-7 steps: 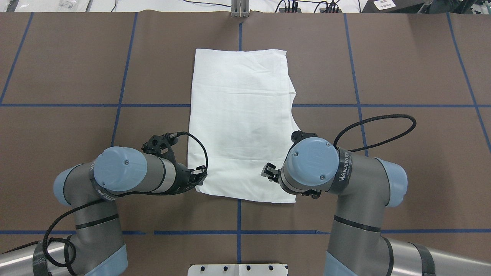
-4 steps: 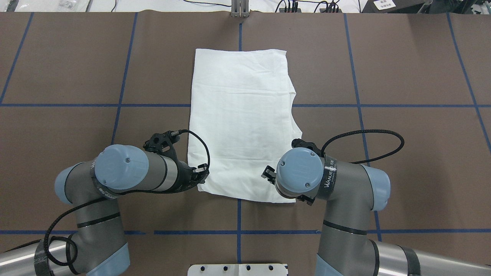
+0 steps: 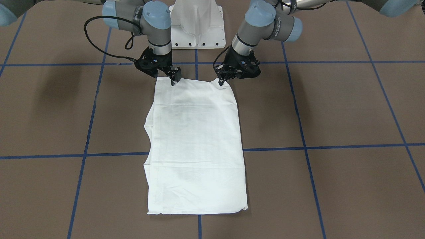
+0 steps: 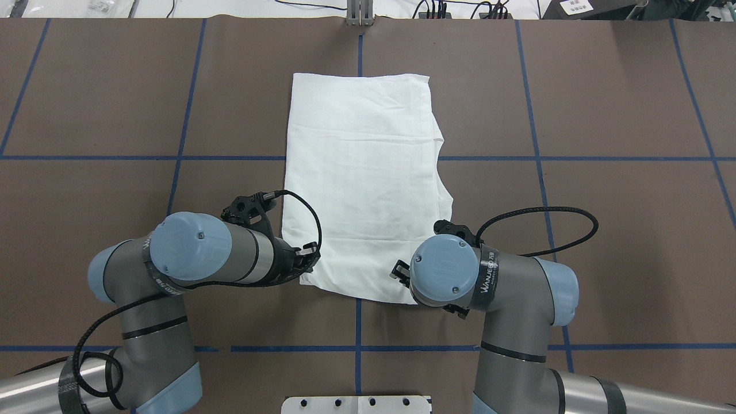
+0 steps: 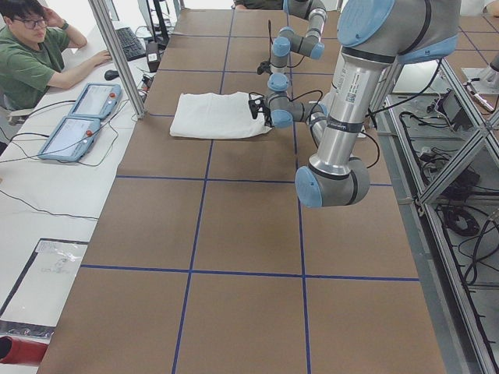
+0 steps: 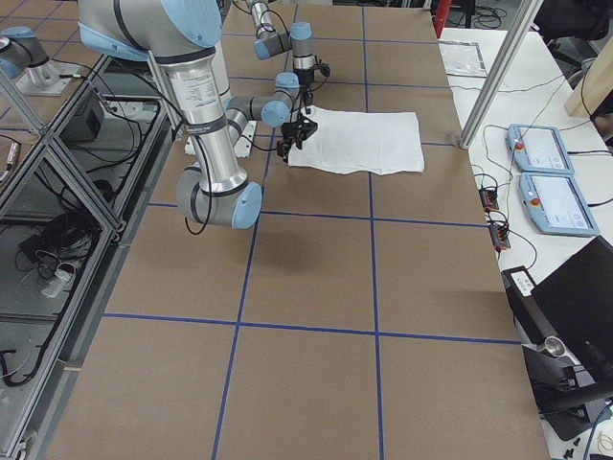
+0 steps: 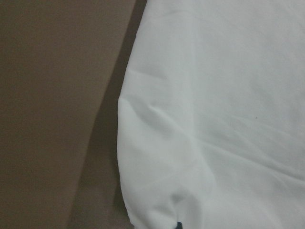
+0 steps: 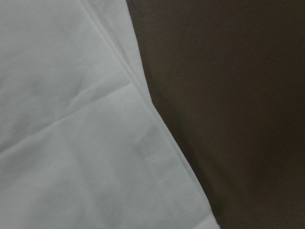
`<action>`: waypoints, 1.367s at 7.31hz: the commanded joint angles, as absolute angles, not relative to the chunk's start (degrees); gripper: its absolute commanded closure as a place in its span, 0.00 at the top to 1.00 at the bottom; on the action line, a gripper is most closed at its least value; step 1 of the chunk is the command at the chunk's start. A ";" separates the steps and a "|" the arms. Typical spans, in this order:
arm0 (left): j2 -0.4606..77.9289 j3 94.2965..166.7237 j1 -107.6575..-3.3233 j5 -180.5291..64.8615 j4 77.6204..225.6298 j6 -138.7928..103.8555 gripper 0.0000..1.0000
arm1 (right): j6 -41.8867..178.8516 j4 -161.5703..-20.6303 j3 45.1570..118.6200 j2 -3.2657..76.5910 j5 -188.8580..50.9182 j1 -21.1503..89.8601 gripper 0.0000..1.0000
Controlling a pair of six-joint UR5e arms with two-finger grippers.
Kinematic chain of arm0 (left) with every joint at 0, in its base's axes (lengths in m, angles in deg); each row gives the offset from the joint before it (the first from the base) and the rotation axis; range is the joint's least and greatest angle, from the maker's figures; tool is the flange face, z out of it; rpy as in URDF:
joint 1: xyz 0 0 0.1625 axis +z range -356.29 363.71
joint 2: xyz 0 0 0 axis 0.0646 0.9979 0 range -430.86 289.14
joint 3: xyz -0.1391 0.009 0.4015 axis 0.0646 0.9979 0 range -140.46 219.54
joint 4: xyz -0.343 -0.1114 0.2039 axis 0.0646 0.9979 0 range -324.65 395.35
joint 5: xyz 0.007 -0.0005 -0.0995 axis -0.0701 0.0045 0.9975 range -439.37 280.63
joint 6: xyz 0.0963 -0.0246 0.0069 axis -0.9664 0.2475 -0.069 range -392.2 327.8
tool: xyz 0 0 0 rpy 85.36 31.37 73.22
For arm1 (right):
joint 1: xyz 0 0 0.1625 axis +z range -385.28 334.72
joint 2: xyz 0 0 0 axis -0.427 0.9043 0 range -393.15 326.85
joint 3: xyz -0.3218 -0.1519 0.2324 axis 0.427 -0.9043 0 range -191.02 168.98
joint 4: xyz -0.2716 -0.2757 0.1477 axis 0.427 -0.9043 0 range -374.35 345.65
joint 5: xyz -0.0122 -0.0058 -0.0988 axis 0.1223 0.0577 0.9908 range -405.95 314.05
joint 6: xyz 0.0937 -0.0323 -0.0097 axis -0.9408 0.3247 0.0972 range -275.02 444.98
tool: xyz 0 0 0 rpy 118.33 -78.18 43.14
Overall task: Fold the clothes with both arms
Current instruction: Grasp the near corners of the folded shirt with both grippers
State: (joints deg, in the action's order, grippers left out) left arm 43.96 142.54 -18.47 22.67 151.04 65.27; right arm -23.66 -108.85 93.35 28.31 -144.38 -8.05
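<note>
The white shirt [image 3: 196, 139] lies folded into a long rectangle on the brown table [image 3: 332, 106]; no text, collar or label shows. It also shows from overhead [image 4: 362, 172]. My left gripper [image 3: 220, 82] is shut on the shirt's near corner on my left, seen from overhead [image 4: 306, 265]. My right gripper [image 3: 174, 80] is open at the near edge close to the other corner, which my right wrist hides from overhead [image 4: 401, 270]. The left wrist view shows bunched cloth [image 7: 214, 119]; the right wrist view shows a hemmed edge [image 8: 71, 119].
Blue tape lines [image 4: 356, 322] divide the table. The white pedestal base [image 3: 197, 23] stands just behind the shirt's near edge. An operator [image 5: 31, 47] sits beyond the far table edge with two tablets [image 5: 82, 117]. A metal post [image 4: 359, 11] stands at the far edge.
Both wrists have shifted inward. The shirt's near edge has drawn in with the left one, its near corner there pulled toward the middle and slightly off the table.
</note>
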 commanded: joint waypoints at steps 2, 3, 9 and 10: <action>43.93 142.55 -18.71 22.67 151.01 65.27 0.00 | -23.30 -108.66 91.90 28.12 -144.39 -8.23 1.00; 43.93 142.55 -18.71 22.67 151.01 65.27 0.00 | -23.56 -108.66 91.99 28.03 -144.47 -8.23 1.00; 43.93 142.64 -19.06 22.67 151.01 65.27 0.00 | -23.39 -108.66 91.90 28.03 -144.47 -8.40 0.65; 43.93 142.55 -19.06 22.67 151.01 65.27 0.00 | -23.47 -108.66 91.90 28.03 -144.47 -8.40 0.50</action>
